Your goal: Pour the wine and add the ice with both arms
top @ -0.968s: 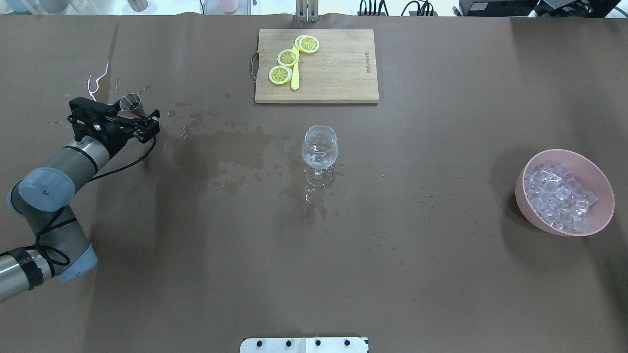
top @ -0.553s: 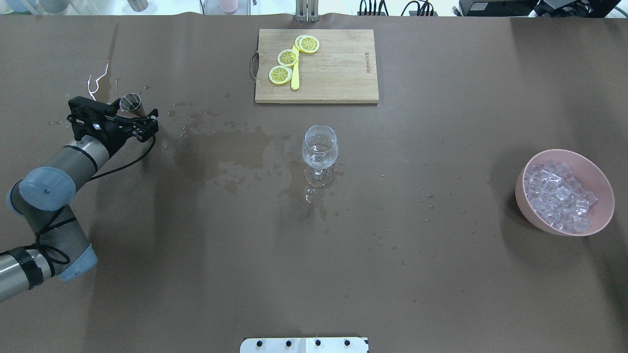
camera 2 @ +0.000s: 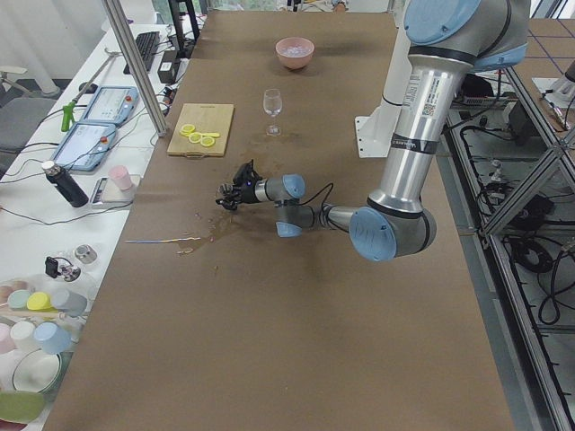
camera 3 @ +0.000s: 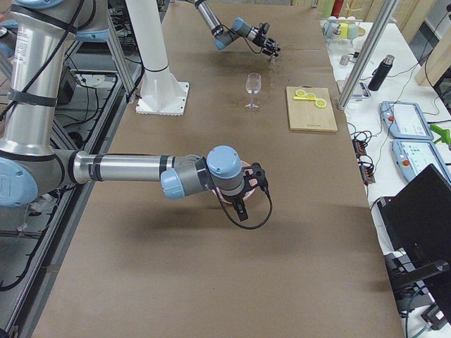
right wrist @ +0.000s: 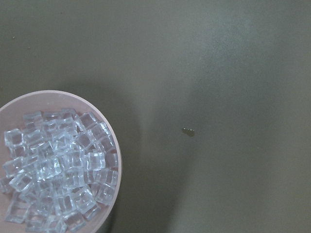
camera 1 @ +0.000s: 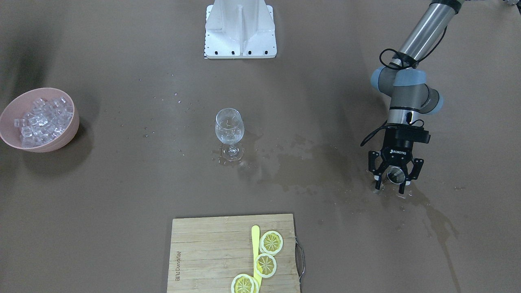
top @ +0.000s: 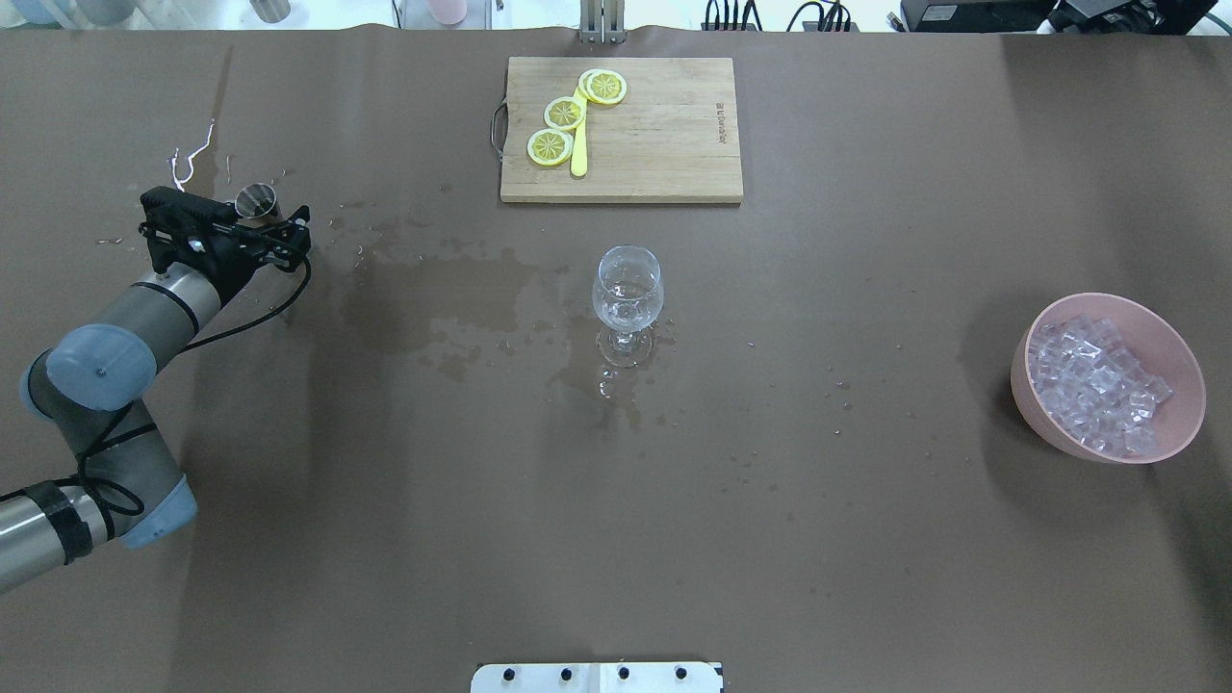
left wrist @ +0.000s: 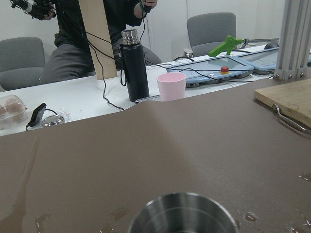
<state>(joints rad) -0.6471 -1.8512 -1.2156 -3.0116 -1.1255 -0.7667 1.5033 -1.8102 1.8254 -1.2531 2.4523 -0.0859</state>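
Observation:
A clear stemmed glass [top: 628,289] [camera 1: 230,128] stands mid-table with a little clear wine [top: 627,308] in its bowl. My left gripper [top: 262,219] [camera 1: 394,179] is at the far left, open, its fingers spread either side of a small steel cup [top: 256,199] [camera 1: 395,176] that stands on the table; the left wrist view shows the cup's rim [left wrist: 180,213]. Ice [top: 1092,385] [right wrist: 58,170] is heaped in a pink bowl [top: 1020,371] [right wrist: 114,160] at the right. My right gripper [camera 3: 246,193] hovers over that bowl; it is open.
A wet spill [top: 433,298] spreads over the brown table between the cup and the glass. At the far edge lies a wooden cutting board [top: 664,144] with lemon slices [top: 564,113] and a yellow knife. The white pedestal [camera 1: 240,28] stands on the robot's side.
The left gripper has edged slightly toward the table's far side around the steel cup. The cup, the glass and the bowl have not moved.

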